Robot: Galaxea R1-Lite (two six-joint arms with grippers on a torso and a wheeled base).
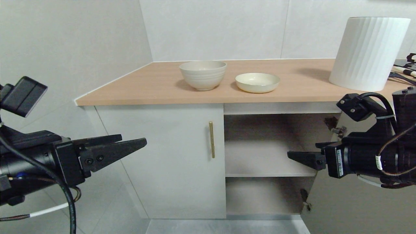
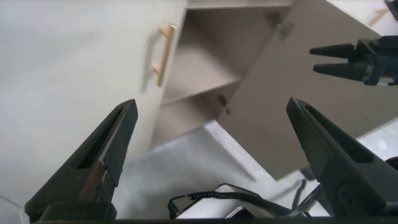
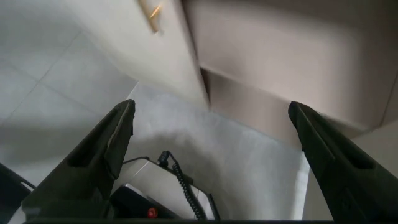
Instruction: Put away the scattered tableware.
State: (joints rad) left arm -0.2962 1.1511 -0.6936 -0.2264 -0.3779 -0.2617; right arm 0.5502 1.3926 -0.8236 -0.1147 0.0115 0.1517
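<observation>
A deep cream bowl (image 1: pixel 203 74) and a shallow cream dish (image 1: pixel 257 82) stand side by side on the wooden countertop (image 1: pixel 146 87), both upright. My left gripper (image 1: pixel 134 139) hangs open and holds nothing, low at the left, in front of the shut cabinet door (image 1: pixel 169 156). In its own view the left gripper (image 2: pixel 212 104) has its fingers spread wide. My right gripper (image 1: pixel 292 156) is also open and holds nothing, level with the cabinet's middle shelf (image 1: pixel 263 159); its own view shows the same gripper (image 3: pixel 211 106) above the floor. Both grippers are well below the tableware.
The cabinet's right door (image 2: pixel 298 93) stands open, showing two bare shelves. The left door has a gold handle (image 1: pixel 211 139). A tall white ribbed cylinder (image 1: pixel 369 53) stands at the counter's right end, with cables behind it. Walls meet at the counter's far left corner.
</observation>
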